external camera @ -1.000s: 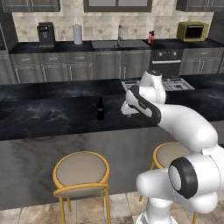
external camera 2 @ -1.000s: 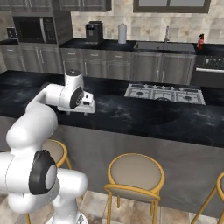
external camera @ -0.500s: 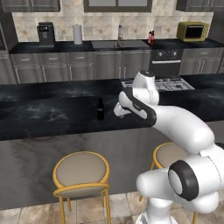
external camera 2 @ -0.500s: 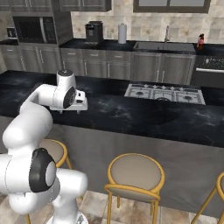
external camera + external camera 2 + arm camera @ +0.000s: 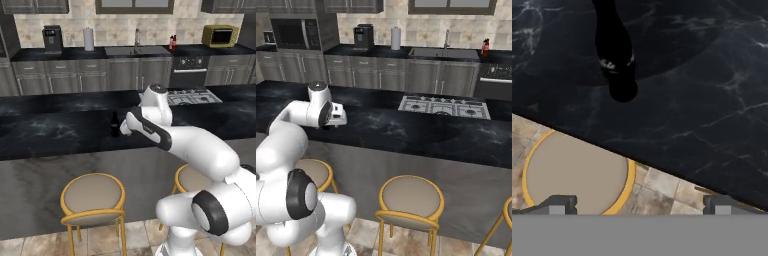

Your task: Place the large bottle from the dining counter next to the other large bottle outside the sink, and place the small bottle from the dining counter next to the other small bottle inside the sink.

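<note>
Dark bottle: stands upright on the dining counter, just ahead of the gripper and apart from it; whether it is the large or the small one I cannot tell.
Gripper: fingers spread wide with nothing between them, hanging over the counter's near edge.
Hand view: looks down on the gripper. The dark bottle lies beyond the tips and a little to one side, showing a narrow neck, a rounded body and a pale-marked band round its middle. Nearer the tips are the counter's straight edge, a stool seat and tan floor tiles.
Left base view: the bottle's slim outline is close beside the white hand. Far beyond the gripper, on the back wall, are the sink, its curved faucet and the pink-red bottle just outside the basin.
Right base view: the gripper points down at the dining counter; the hand hides the bottle here. The pink-red bottle stands far off beside the sink.
Surface: glossy black marbled top with pale veins, grey stone front.
Room: a cooktop is set in the counter, off to the gripper's side. Round yellow-framed stools with beige seats stand below. Grey cabinets, a coffee machine and a paper towel roll line the back.
</note>
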